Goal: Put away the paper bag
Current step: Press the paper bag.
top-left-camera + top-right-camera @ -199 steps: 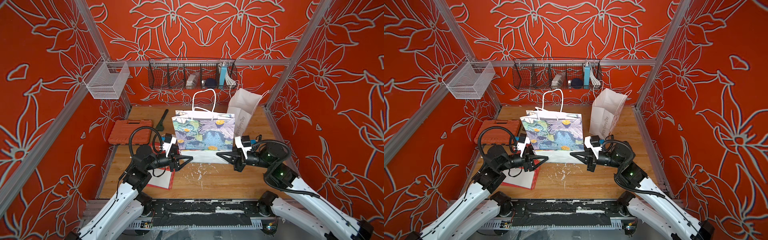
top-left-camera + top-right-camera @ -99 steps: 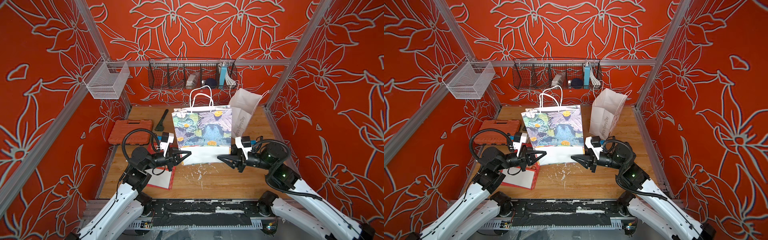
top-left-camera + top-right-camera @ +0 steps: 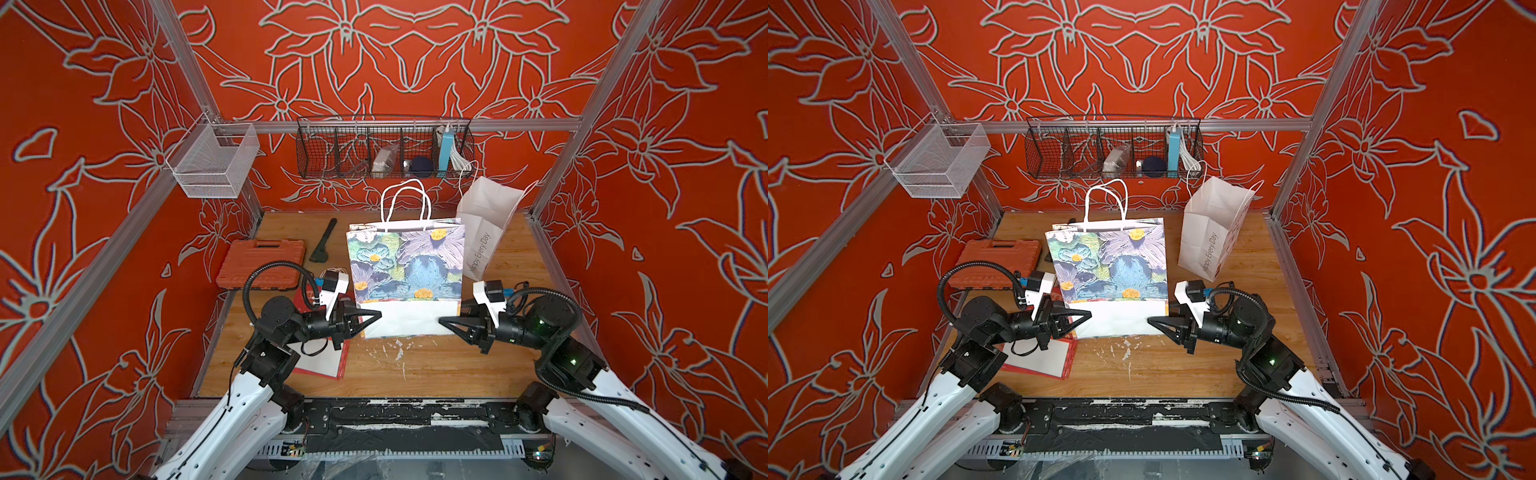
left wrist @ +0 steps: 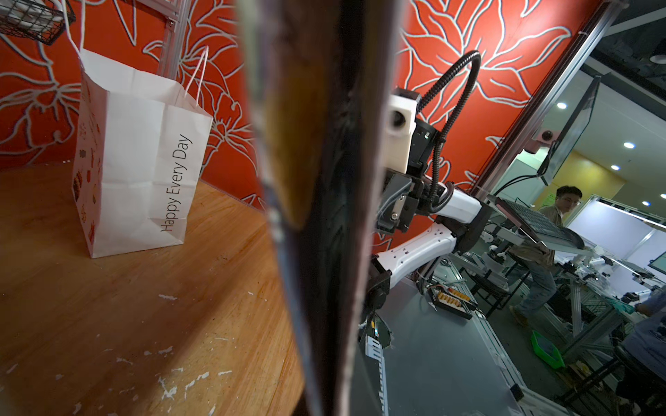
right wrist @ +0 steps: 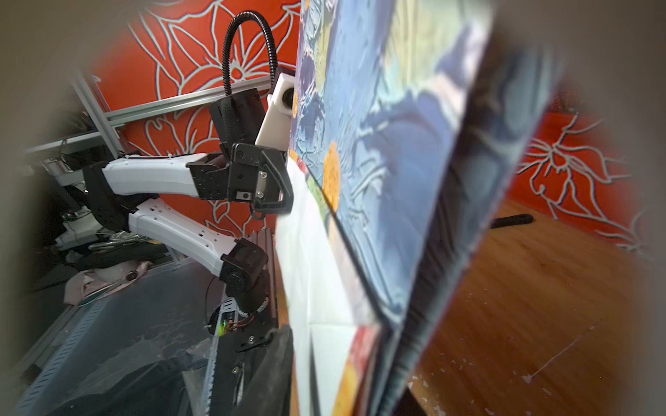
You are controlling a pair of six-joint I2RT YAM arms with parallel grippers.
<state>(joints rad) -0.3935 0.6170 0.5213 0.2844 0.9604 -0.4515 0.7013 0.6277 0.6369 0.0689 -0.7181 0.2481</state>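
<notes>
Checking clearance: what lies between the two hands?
The flowered paper bag, its white bottom panel filling the stretch from left hand to right hand, in both top views.

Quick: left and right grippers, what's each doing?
Left gripper: closed on the floral paper bag at its lower corner.
Right gripper: open, the bag's opposite edge between its jaws, not clamped.

Orange tool case (image 3: 261, 264) beside black tool (image 3: 323, 243)

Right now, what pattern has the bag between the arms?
The bag shows blue and purple flowers; best in a top view.
</notes>
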